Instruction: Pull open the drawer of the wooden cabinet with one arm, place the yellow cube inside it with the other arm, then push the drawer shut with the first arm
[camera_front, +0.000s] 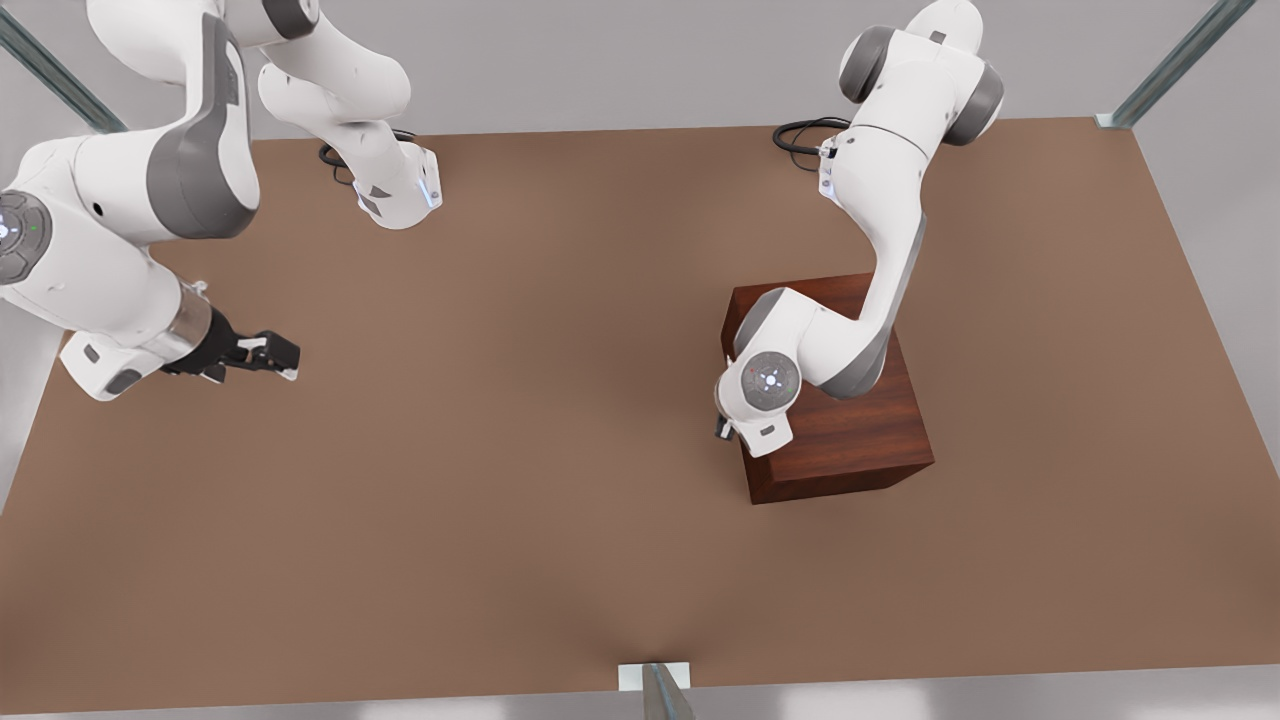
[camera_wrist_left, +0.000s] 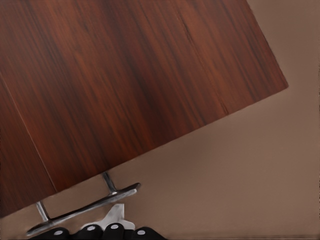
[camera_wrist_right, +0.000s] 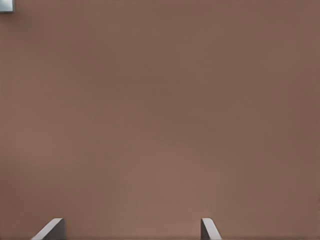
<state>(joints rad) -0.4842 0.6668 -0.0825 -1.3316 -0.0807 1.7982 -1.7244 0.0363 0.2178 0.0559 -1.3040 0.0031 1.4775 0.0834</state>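
Left jaws: on the left gripper (camera_front: 722, 428), low against the cabinet's face on the front view's left; whether spread or clamped cannot be told, since in the left wrist view the finger bases sit right at the silver handle (camera_wrist_left: 85, 210) with the tips hidden
Right jaws: on the right gripper (camera_front: 285, 354), released, fingertips (camera_wrist_right: 50, 229) wide apart with bare tabletop between them; nothing grasped
Left arm: reaches over the wooden cabinet (camera_front: 850, 420) from behind, wrist bent down past its top edge
Right arm: waits far over at the front view's left, hand hovering above the tabletop (camera_front: 500, 450), well apart from the cabinet
Wooden cabinet: dark reddish-brown, streaky grain, standing on the tabletop toward the front view's right
Drawer (camera_wrist_left: 20, 165): front panel carries the handle on two short posts; a seam line runs across the wood in the left wrist view; looks flush with the cabinet
Yellow cube: position cannot be told
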